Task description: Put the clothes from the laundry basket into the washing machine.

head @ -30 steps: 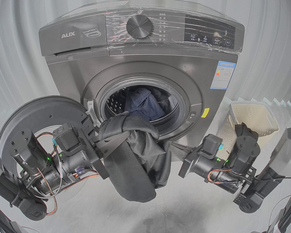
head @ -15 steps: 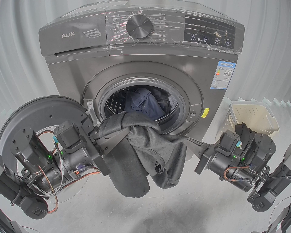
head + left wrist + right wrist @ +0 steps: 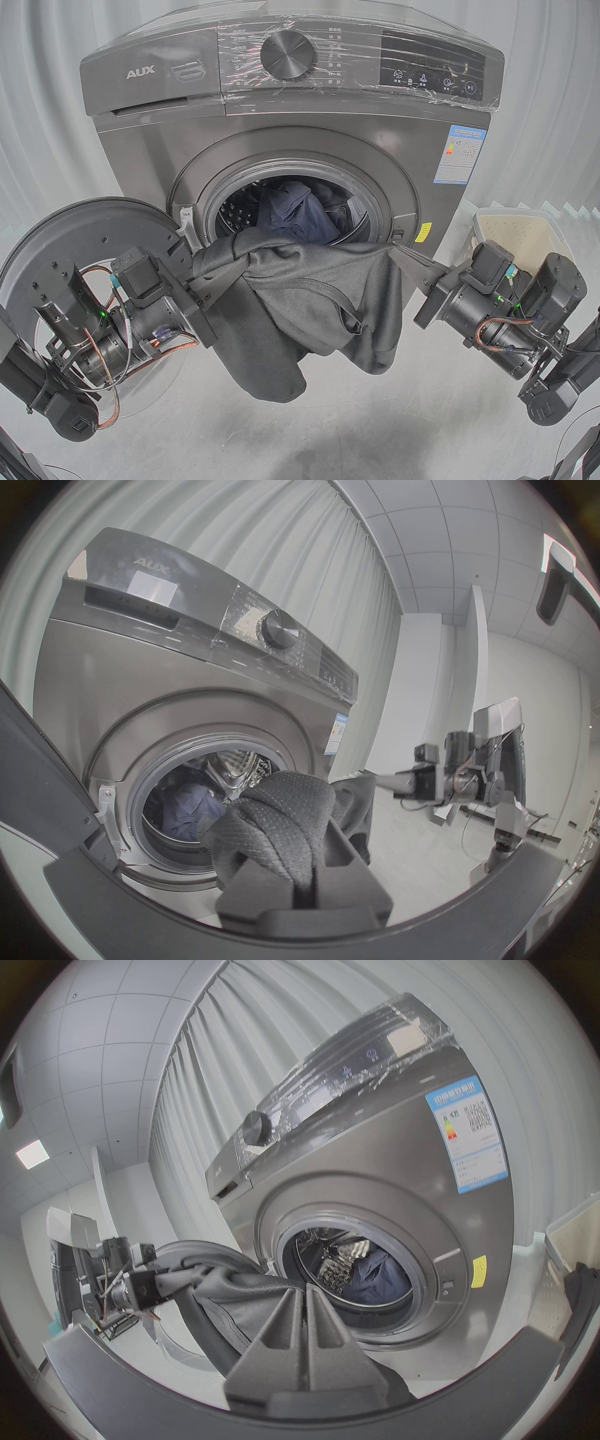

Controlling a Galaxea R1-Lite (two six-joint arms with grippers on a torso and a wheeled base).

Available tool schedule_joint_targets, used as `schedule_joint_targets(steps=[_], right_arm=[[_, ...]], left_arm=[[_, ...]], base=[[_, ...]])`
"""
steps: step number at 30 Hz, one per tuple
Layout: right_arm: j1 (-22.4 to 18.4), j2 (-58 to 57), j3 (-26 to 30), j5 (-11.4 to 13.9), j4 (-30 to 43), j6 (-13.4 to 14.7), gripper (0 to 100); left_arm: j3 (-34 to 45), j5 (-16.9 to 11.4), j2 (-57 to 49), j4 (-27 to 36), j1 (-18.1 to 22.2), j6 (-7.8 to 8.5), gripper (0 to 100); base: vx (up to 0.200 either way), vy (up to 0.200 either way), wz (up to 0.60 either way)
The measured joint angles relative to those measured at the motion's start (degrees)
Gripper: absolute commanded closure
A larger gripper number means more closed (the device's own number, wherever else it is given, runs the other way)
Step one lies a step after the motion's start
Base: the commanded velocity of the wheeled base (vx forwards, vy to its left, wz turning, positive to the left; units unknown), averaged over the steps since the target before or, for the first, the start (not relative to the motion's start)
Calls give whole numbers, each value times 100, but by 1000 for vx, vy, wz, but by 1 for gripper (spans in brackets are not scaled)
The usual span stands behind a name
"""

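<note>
Black wedge-shaped left claw (image 3: 228,279) and right claw (image 3: 401,254), orange cables (image 3: 494,327), perhaps teal plugs (image 3: 511,270).

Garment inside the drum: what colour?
Garment is navy blue; head view shows it best.

Garment (image 3: 300,281) in my jaws: matt, dark grey knit cloth. Washer (image 3: 156,150): satin grey metal, glossy film (image 3: 350,56) on its panel. Basket (image 3: 531,237): cream perforated plastic.

Left hand (image 3: 245,269) clenched; right hand (image 3: 395,251) clenched
</note>
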Motion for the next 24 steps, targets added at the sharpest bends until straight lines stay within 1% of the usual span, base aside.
schedule_joint_targets(steps=[4, 9, 15, 22, 23, 24], right_arm=[[0, -99, -110, -11, 2, -5, 100], [0, -165, -269, -50, 0, -11, 100], [2, -236, -400, -145, 13, -22, 100], [57, -182, -190, -145, 32, -20, 100], [68, -160, -165, -148, 24, -18, 0], [84, -134, -112, -148, 21, -18, 0]], left_arm=[[-13, 4, 155, -2, 74, 182, 100], [-39, 17, 336, 0, 99, 321, 100], [-144, 115, 430, -2, 110, 351, 100], [-199, 158, 453, -2, 49, 351, 100], [-207, 167, 453, -2, 38, 351, 100], [-221, 178, 453, 0, 27, 351, 100]], base=[[0, 0, 0], [0, 0, 0], [0, 0, 0], [0, 0, 0], [0, 0, 0], [0, 0, 0]])
